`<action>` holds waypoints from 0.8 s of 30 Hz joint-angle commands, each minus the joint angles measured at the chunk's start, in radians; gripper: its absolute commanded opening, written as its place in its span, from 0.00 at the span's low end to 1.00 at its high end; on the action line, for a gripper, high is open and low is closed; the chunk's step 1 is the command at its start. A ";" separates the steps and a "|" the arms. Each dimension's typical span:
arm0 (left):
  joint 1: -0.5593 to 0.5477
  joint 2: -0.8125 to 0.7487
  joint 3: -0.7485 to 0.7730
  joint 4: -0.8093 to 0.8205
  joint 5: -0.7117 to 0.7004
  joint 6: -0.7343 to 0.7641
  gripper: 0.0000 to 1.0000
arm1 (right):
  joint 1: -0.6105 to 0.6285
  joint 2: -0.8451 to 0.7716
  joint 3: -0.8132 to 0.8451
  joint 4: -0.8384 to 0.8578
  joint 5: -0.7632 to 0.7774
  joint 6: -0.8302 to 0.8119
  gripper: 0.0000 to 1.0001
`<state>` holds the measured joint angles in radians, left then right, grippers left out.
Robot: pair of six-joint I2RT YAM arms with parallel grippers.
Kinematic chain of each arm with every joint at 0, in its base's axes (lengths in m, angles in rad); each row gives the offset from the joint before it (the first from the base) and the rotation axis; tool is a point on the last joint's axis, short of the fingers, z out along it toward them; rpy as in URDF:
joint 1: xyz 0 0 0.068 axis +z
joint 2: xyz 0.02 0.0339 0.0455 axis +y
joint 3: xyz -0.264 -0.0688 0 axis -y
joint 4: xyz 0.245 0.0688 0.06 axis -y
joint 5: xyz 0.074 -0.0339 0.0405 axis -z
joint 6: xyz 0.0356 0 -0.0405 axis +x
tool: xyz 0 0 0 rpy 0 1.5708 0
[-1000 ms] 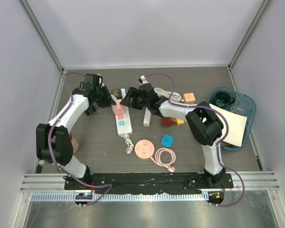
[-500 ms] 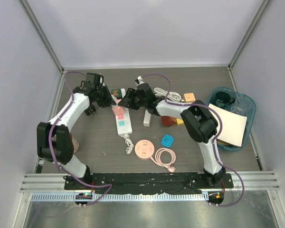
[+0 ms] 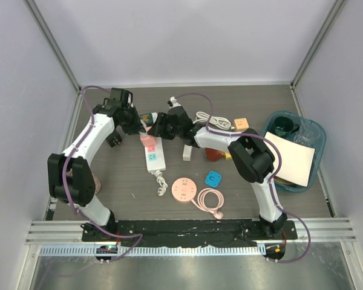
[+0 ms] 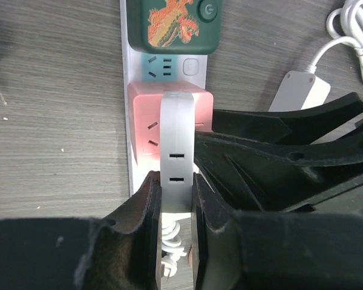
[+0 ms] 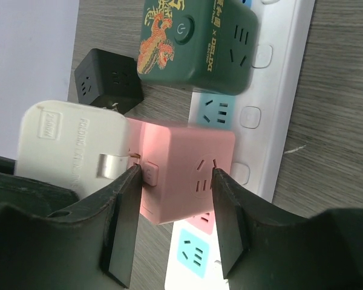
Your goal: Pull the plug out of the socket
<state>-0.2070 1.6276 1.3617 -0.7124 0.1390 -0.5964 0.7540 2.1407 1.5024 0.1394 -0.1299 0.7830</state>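
Left claw (image 4: 174, 183) clamped on plug (image 4: 176, 121) — white, flat, round-cornered, a metal prong bared where it meets pink cube (image 5: 190, 160). Right claw (image 5: 174, 175) grips pink cube — seated on strip (image 5: 278, 90), beside green cube (image 5: 196, 42).

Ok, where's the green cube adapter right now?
The green cube adapter sits at top centre of the left wrist view, on the white power strip, just above the pink cube with one blue socket between them.

The white plug (image 5: 72, 151) sits partly out of the pink cube socket (image 5: 187, 172) on the white power strip (image 5: 278, 90) — one metal prong showing.
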 commanded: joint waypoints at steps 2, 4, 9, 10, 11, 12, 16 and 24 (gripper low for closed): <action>-0.005 -0.046 0.097 0.034 0.043 0.012 0.00 | 0.011 0.099 -0.027 -0.268 0.163 -0.100 0.51; -0.005 -0.048 0.109 0.027 0.042 0.014 0.00 | 0.013 0.105 -0.034 -0.273 0.173 -0.103 0.51; -0.005 -0.049 0.126 -0.004 -0.036 0.020 0.00 | 0.013 0.102 -0.057 -0.252 0.173 -0.093 0.50; -0.005 -0.048 0.128 -0.013 -0.061 0.023 0.00 | 0.013 0.093 -0.065 -0.233 0.165 -0.088 0.50; -0.003 -0.049 0.126 -0.031 -0.084 0.024 0.00 | 0.013 0.087 -0.064 -0.228 0.162 -0.087 0.50; -0.003 -0.049 0.125 -0.038 -0.123 0.030 0.00 | 0.011 0.076 -0.062 -0.222 0.158 -0.085 0.50; 0.012 -0.072 0.116 -0.044 -0.208 0.033 0.00 | 0.013 0.021 -0.056 -0.164 0.144 -0.077 0.50; 0.046 -0.057 0.082 -0.107 -0.316 0.026 0.04 | 0.013 -0.120 -0.036 -0.077 0.000 -0.053 0.65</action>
<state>-0.1757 1.5967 1.4563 -0.7753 -0.0940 -0.5739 0.7639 2.1082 1.4727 0.1215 -0.0811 0.7563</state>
